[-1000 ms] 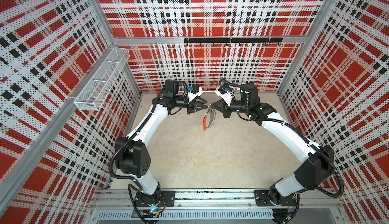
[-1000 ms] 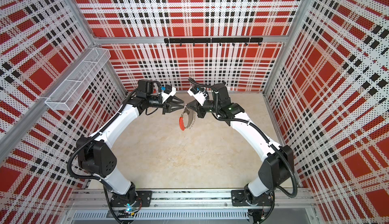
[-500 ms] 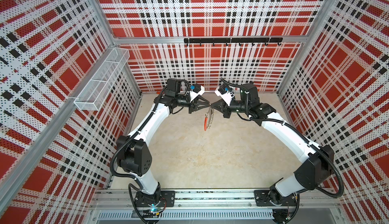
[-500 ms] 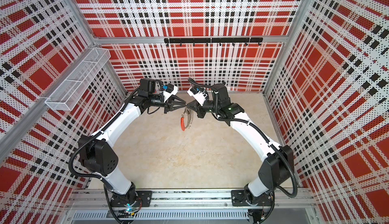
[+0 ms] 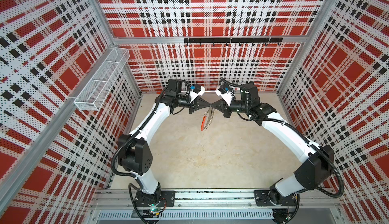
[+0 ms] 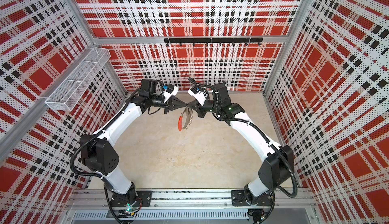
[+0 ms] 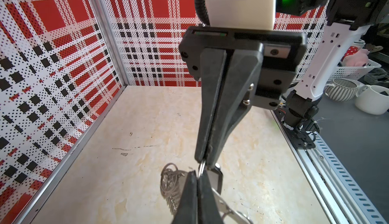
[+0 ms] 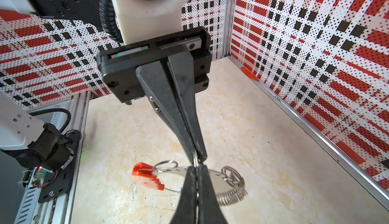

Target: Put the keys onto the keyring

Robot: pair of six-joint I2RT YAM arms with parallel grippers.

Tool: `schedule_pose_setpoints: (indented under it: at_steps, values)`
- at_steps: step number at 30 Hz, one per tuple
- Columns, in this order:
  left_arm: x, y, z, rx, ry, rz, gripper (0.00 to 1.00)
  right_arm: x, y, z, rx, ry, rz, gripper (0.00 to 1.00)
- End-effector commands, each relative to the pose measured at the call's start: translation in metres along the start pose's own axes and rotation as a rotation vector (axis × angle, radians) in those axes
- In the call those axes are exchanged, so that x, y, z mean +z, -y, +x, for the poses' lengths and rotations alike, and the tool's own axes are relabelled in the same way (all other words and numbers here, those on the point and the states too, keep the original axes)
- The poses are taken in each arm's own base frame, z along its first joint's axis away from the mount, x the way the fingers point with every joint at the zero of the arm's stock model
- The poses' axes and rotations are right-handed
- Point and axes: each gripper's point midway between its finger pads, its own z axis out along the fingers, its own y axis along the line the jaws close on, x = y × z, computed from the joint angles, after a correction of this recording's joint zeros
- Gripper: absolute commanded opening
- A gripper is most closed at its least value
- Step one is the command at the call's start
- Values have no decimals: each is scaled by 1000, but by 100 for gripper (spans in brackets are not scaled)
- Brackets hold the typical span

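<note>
Top views, both, read left to right: a wire basket [image 5: 99,86] is fixed to the left wall, well apart from the work; the left gripper [image 5: 207,103] reaches in level from the left with its jaws together; it meets the right gripper [image 5: 213,104] tip to tip above the far middle of the beige tabletop [image 5: 200,159]; the right jaws are likewise together. The keyring [image 5: 208,113] hangs clear of the tabletop directly under that meeting point, pinched at its upper end; its red-orange segment [image 5: 202,123] lies on the left of the hoop, the row of small split rings [image 5: 211,118] on the right. Left wrist view: left fingertips [image 7: 190,183] are closed on a thin metal loop [image 7: 201,168] of the keyring; the right fingertips [image 7: 212,149] grip the same loop from the opposite side; the stacked split rings hang beside the left fingers; a dark-framed oblong piece [image 7: 216,179] sits just behind them; whether it is the tag of the keys cannot be told. Right wrist view: the loop is clamped between both pairs of tips; the red-orange segment is to one side of the right fingers, the split rings to the other; a lone red-orange strip [image 8: 248,73] lies at the foot of the wall, well apart from the keyring.
</note>
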Motion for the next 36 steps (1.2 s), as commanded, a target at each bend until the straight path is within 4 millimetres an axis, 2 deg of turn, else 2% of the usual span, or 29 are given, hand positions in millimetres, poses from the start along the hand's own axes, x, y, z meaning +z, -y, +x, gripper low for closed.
schedule_pose_setpoints:
  at_steps: [1,5,9,11,13,21,22,23,24,26,33,36]
  values:
    - [2,13,-15,79,36,40,0,-5,-3,-24,38,96,-11,0]
    - [1,-2,-33,34,109,-107,0,-7,-5,-27,195,160,-121,0]
    - [-30,17,-70,61,385,-164,0,-11,-6,-25,310,213,-206,0]
    - [-42,26,-83,55,464,-148,0,-13,-7,-27,342,240,-235,2]
    - [-45,25,-88,29,493,-136,0,-15,-9,-27,362,259,-256,4]
    - [-47,21,-93,-15,544,-159,0,-25,-22,-38,431,343,-368,7]
    - [-47,20,-93,-22,547,-162,0,-26,-23,-39,426,347,-371,11]
    - [-47,19,-93,-25,550,-164,0,-26,-23,-40,422,349,-367,21]
    - [-46,19,-93,-27,551,-164,0,-27,-23,-41,414,351,-361,23]
    - [-45,19,-92,-36,552,-166,0,-30,-24,-43,393,353,-343,27]
    - [-43,16,-86,-56,548,-165,0,-35,-23,-48,346,346,-293,29]
    - [-41,17,-86,-57,546,-158,0,-38,-22,-52,325,352,-278,35]
